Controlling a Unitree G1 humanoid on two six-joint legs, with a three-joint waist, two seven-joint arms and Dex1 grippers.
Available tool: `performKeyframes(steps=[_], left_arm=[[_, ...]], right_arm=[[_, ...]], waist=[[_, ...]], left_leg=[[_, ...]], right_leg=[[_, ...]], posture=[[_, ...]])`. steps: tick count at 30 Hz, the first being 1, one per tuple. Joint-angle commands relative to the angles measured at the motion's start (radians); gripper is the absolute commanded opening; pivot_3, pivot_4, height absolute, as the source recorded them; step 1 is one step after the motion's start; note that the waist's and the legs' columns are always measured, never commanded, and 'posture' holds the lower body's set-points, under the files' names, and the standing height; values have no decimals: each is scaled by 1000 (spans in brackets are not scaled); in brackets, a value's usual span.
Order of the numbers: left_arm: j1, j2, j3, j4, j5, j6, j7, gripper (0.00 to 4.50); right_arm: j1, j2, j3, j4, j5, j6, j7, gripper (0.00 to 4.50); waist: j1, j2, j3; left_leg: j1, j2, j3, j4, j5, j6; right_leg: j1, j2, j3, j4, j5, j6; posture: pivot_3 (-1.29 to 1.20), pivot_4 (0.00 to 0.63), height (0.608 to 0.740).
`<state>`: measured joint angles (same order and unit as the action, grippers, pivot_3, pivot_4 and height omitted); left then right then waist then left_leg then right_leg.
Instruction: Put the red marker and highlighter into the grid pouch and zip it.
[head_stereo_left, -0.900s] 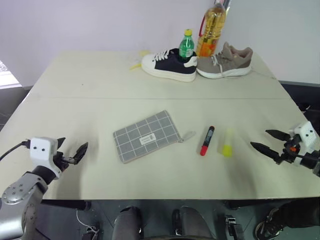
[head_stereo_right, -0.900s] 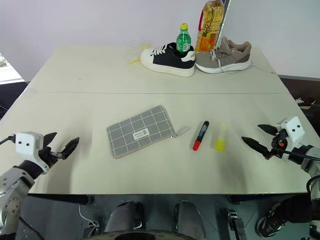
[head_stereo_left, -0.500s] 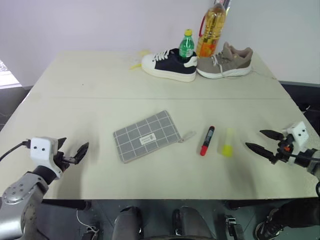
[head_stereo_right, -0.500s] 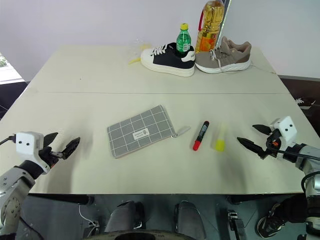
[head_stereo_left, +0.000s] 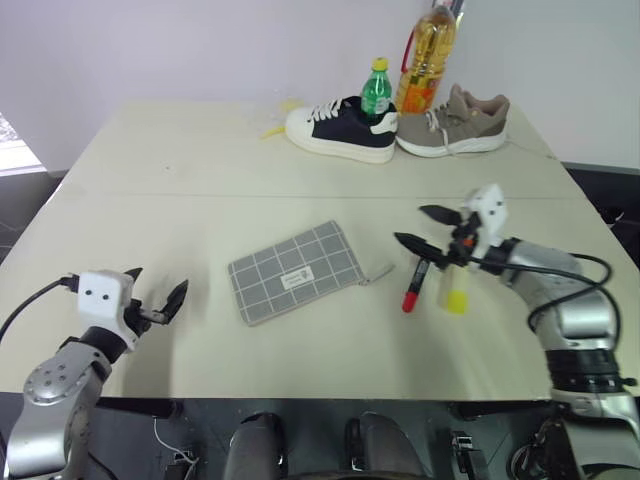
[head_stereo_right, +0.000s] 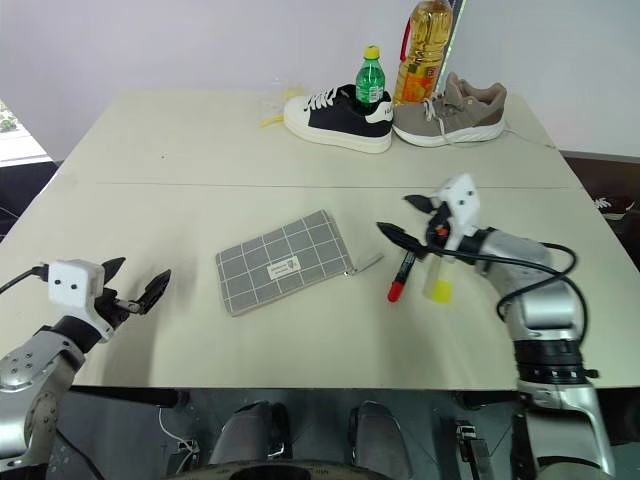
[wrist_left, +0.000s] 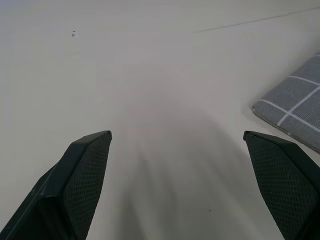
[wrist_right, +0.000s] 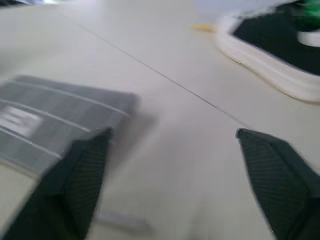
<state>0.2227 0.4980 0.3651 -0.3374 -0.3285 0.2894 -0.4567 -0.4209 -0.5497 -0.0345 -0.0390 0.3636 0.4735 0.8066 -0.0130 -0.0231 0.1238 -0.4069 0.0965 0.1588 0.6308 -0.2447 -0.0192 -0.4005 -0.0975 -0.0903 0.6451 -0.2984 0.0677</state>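
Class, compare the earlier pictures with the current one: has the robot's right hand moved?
Yes. The right hand has swung in from the table's right edge toward the middle, and now hangs open over the red marker, which lies unmoved.

A pale beige table spans the scene, with a thin seam running across it from left to right past the middle. At its far edge, right of centre, a black sneaker with white laces and a thick white sole lies with its toe pointing left. A tan sneaker lies just to its right. Between and behind them stands a green bottle with a yellow cap, and a tall bottle of amber cooking oil stands just right of it. A small yellow scrap lies left of the black sneaker.
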Motion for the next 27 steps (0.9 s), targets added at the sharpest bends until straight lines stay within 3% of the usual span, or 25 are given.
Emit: performKeyframes(steps=[1,5,13,20,27], left_arm=[[4,13,-9,-26,41,-51,-4,4500],[35,23,-14,-32,78,-95,-23,4500],[130,106,-17,-55,113,-174,-139,4500],[116,204,-57,2,225,-323,-202,4500],[-7,258,-182,118,288,-437,-278,4500]], right_arm=[[-38,45,84,-40,-44,29,-44,2118],[-50,122,168,-32,-81,24,-76,49],[-112,186,192,119,-223,-58,-224,49],[-90,183,208,62,-185,-135,-118,49],[-71,221,314,73,-244,-29,-130,49]], waist=[[-2,-1,-1],[-4,-1,0],[-4,-1,0],[-7,0,0],[-7,-1,0]], left_leg=[[0,0,0,0,0,0],[0,0,0,0,0,0],[-1,0,1,0,0,0],[-1,1,1,0,0,0],[-1,1,1,-1,0,0]], right_leg=[[0,0,0,0,0,0],[-1,0,0,1,1,1],[-3,0,0,2,-1,-1],[-4,0,0,2,0,0],[-4,1,0,2,1,1]], posture=[[0,150,705],[0,150,705],[0,150,705],[0,150,705],[0,150,705]])
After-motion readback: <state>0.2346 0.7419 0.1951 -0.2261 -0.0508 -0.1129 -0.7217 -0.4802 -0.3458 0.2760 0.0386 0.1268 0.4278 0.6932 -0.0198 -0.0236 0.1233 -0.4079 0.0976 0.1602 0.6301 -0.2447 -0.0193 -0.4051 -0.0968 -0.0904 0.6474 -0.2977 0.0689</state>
